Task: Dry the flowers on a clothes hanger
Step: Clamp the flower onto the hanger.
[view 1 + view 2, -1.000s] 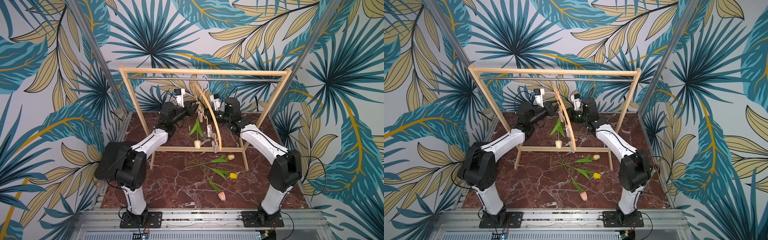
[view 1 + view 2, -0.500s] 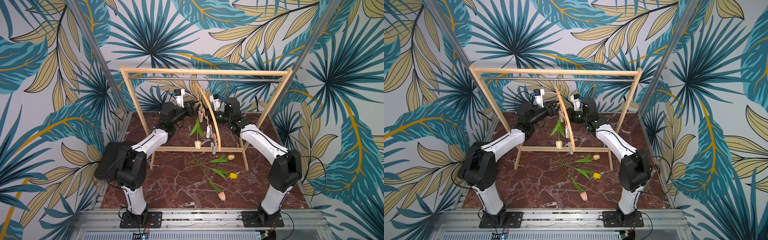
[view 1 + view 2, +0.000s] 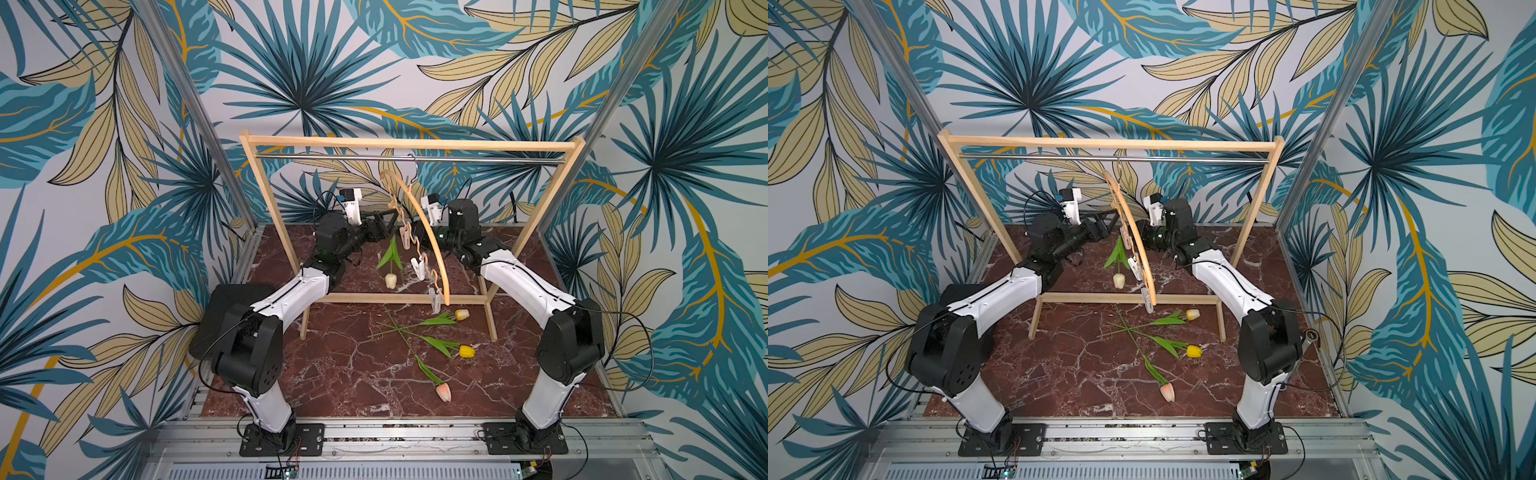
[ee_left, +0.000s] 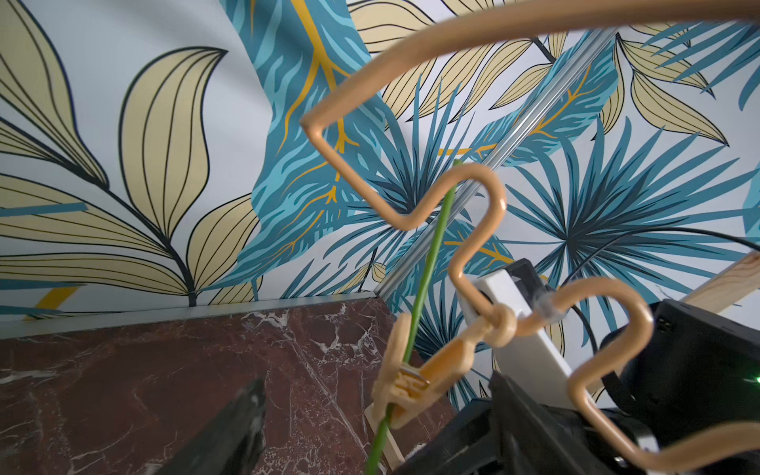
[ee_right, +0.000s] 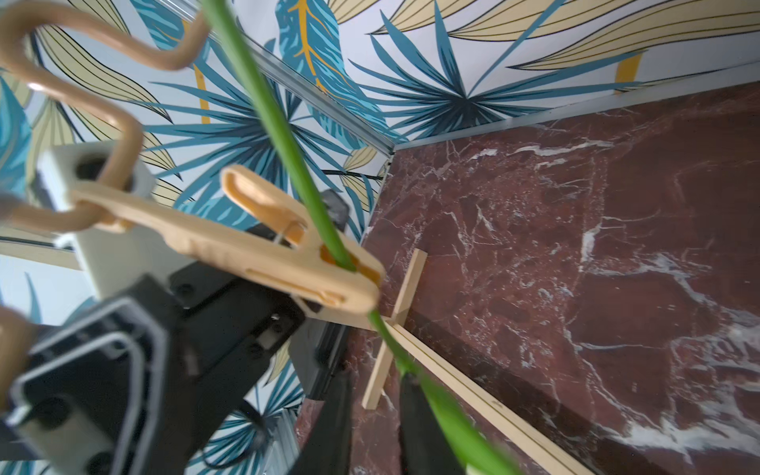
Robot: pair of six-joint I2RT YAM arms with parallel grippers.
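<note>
Both arms stretch forward, flanking the clothes hanger [image 3: 435,249]. The left gripper [image 4: 374,380] gapes wide around a clothespin [image 4: 427,370]; the right gripper [image 5: 375,372], jaws narrowly parted, holds nothing.

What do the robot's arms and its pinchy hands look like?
The left arm and right arm have smooth white shells with black rounded joints, and a thin black cable runs along each. They stand on black base plates bolted to a silver rail. A small white camera block sits near each wrist. The left gripper and right gripper have slim black fingers tapering to points.
</note>
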